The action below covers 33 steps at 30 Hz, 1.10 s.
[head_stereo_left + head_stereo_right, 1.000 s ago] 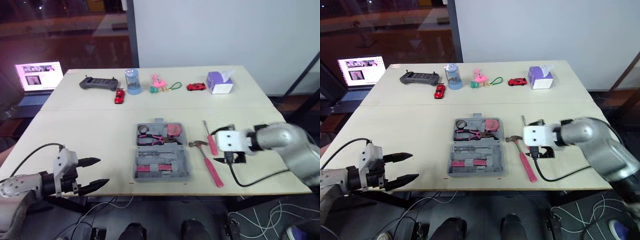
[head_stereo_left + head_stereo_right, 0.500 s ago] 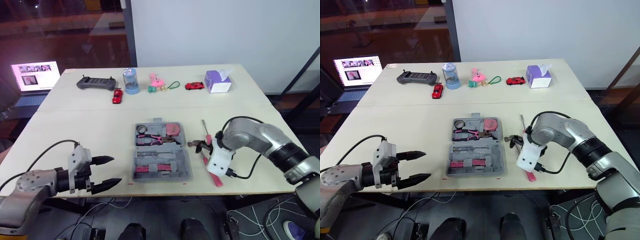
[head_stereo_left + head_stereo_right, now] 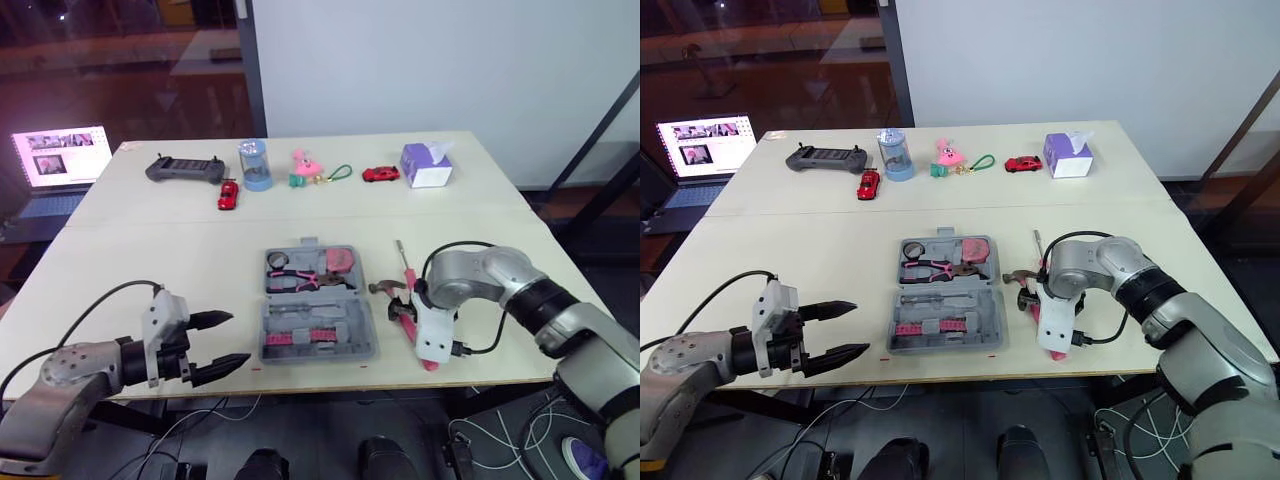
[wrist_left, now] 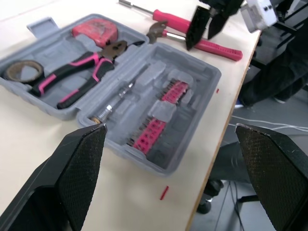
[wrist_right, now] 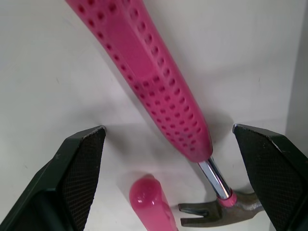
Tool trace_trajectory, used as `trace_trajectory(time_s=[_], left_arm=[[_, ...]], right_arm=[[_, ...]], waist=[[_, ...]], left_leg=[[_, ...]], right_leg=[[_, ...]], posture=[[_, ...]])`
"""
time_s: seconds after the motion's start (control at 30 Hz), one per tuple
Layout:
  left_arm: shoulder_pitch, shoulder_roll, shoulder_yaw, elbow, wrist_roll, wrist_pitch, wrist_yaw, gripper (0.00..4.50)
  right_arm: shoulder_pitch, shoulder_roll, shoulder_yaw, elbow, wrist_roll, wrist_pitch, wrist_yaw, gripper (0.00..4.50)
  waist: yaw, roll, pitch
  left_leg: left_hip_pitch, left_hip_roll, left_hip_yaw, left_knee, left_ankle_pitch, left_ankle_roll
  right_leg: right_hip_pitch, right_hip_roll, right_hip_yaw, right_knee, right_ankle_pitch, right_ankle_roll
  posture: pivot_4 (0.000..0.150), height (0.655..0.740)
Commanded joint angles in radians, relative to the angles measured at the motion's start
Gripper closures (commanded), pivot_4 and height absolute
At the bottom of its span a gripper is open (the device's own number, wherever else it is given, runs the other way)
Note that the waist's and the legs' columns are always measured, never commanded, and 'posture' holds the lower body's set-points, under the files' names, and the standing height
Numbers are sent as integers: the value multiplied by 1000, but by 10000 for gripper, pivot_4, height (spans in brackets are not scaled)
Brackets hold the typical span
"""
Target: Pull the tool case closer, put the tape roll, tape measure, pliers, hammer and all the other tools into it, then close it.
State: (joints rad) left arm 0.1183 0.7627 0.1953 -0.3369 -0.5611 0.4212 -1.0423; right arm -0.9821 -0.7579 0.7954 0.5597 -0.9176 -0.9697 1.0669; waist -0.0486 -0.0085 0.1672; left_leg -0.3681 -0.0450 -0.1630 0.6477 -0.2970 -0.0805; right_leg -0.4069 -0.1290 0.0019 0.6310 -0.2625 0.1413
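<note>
The grey tool case (image 3: 318,318) lies open near the table's front edge. Its far half holds the tape roll (image 3: 278,262), the pink-handled pliers (image 3: 300,280) and the red tape measure (image 3: 343,260). The near half holds pink bit racks (image 4: 161,115). Right of the case lie the pink-handled hammer (image 3: 400,300) and a red screwdriver (image 3: 403,262). My right gripper (image 5: 167,130) is open and points down, with the hammer handle (image 5: 144,72) between its fingers. My left gripper (image 3: 225,340) is open, left of the case at the front edge, holding nothing.
Along the table's far side stand a black controller (image 3: 185,168), a red toy car (image 3: 227,193), a blue cup (image 3: 255,163), a pink toy (image 3: 300,165), another red car (image 3: 380,174) and a purple tissue box (image 3: 425,165). A laptop (image 3: 60,155) sits off to the left.
My right gripper has swung in from the right of the hammer and turned down over its handle. My left gripper has edged toward the case. The camera has shifted.
</note>
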Motion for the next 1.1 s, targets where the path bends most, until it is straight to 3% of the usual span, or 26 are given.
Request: trace_trajectory(time_s=[0.03, 0.3, 0.4, 0.6, 0.7, 1.1], left_arm=[[10, 8, 35, -39, -22, -1, 4, 0], [36, 4, 47, -58, -27, 1, 18, 0], [42, 6, 51, -60, -30, 0, 22, 0], [45, 8, 56, -60, -32, -1, 27, 0], [48, 9, 58, -58, -31, -3, 26, 0], [25, 7, 41, -30, -20, -13, 18, 0]], right_arm=[[-31, 44, 19, 67, -45, 1, -61, 281], [-84, 118, 58, 184, -116, -4, -143, 281], [-93, 139, 74, 220, -140, -5, -178, 8050], [-114, 179, 99, 281, -186, -3, -258, 35687], [-123, 187, 110, 294, -211, -5, -304, 43291], [-163, 167, 129, 250, -284, -60, -496, 44979]], waist=[[-1, 0, 0], [-15, -3, -2], [-20, -6, -4], [-24, -8, -5], [-22, -9, -5], [-25, -13, -8]], left_leg=[[0, 0, 0, 0, 0, 0], [1, 3, 0, -1, 0, 0], [3, 4, 0, -2, 0, 0], [15, 7, 7, -6, -3, 4], [17, 8, 7, -9, -3, 4], [26, 10, 18, -18, -3, 4]], right_leg=[[0, 1, 0, 0, 0, 0], [0, 3, 1, 0, 1, -1], [1, 4, 2, 0, 1, -2], [5, 9, 11, 0, 0, -3], [5, 10, 12, 0, 0, -4], [4, 11, 22, 1, 0, -6]], posture=[[1500, 7400], [1500, 7400], [1500, 7400], [1500, 7400], [1500, 7400], [1500, 7400]])
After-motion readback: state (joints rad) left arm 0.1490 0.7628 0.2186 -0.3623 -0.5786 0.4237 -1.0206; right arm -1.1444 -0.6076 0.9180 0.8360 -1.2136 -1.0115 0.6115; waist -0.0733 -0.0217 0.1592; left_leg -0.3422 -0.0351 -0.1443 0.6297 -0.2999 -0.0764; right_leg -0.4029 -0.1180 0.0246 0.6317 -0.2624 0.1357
